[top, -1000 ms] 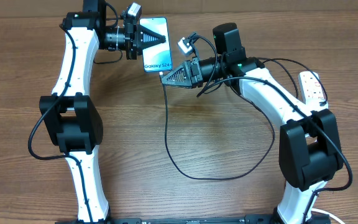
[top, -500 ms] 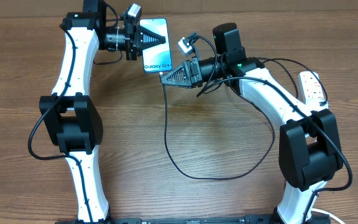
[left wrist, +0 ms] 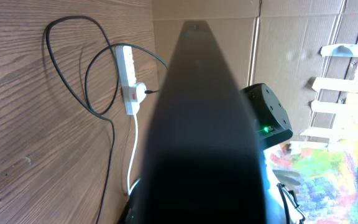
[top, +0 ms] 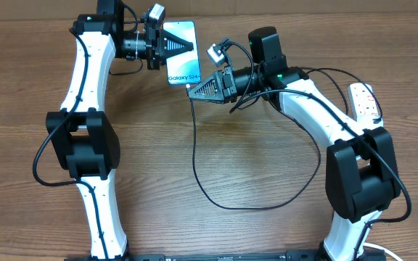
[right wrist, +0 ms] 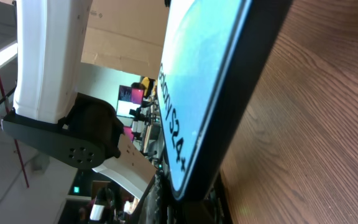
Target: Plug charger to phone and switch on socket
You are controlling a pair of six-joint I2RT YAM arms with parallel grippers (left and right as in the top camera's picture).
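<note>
Looping over the table (top: 252, 232), the charger (top: 194, 145) nears the socket (top: 366, 101).

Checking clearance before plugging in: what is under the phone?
Wooden table shows beneath the phone from the right wrist; overhead, the phone covers whatever lies directly below it.

Brown wood-grain surface (top: 252, 159) underneath. Beyond its edge, plain cardboard panels (left wrist: 291, 50), a white slatted rack (left wrist: 347, 81) and a bright multicoloured patch (left wrist: 340, 177).
</note>
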